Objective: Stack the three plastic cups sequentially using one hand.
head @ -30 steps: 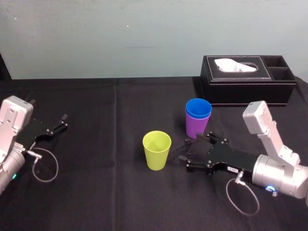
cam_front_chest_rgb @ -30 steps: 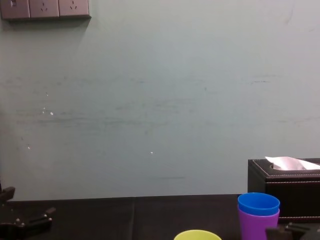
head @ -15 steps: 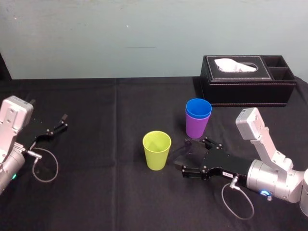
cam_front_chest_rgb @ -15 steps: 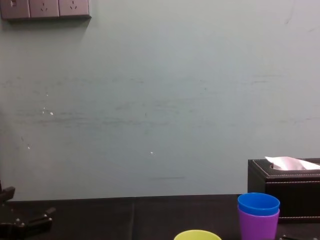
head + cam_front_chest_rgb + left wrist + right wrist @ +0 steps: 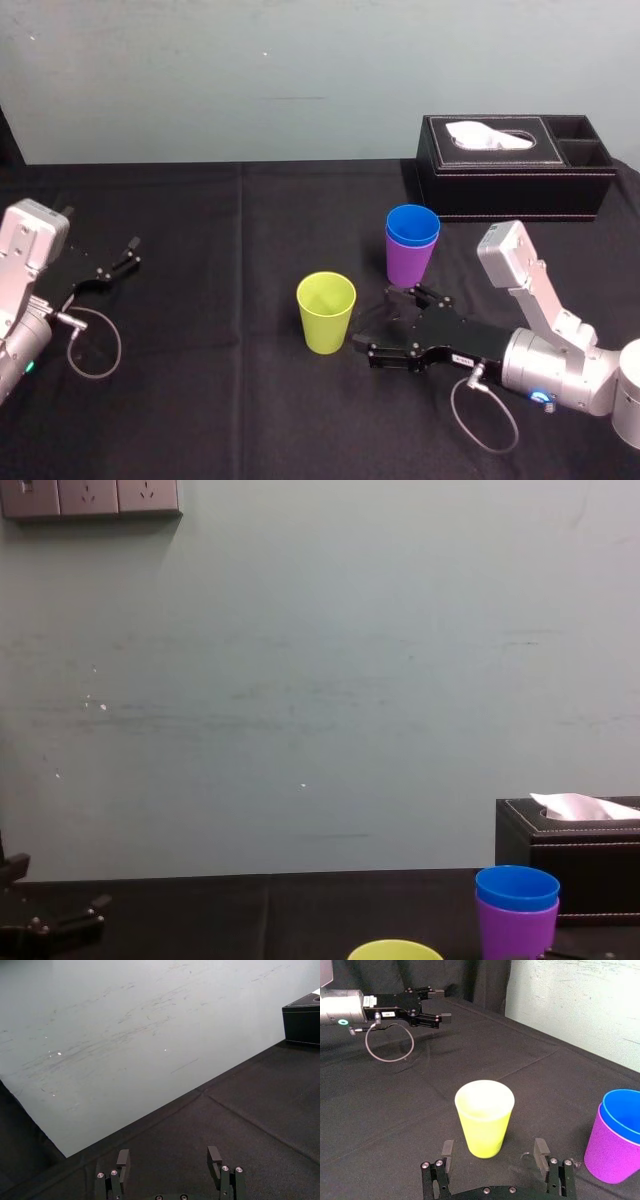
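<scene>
Just beside yellow-green cup [image 5: 326, 312], right hand [image 5: 379, 323] spread wide, empty, touching nothing

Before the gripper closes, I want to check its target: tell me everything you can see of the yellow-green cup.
The yellow-green cup is a smooth, tapered plastic tumbler, upright, mouth up, apparently empty. It stands alone on the black cloth, left of the purple cup. Nothing touches it; the open right gripper sits beside it.

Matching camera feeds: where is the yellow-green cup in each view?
Head view: yellow-green cup central, ahead of right gripper.
Right wrist view: cup centred, before open jaws.
Chest view: cup rim at bottom edge.
Left wrist view: left gripper, tissue box instead.
Shared landmark: blue cup in purple cup.
</scene>
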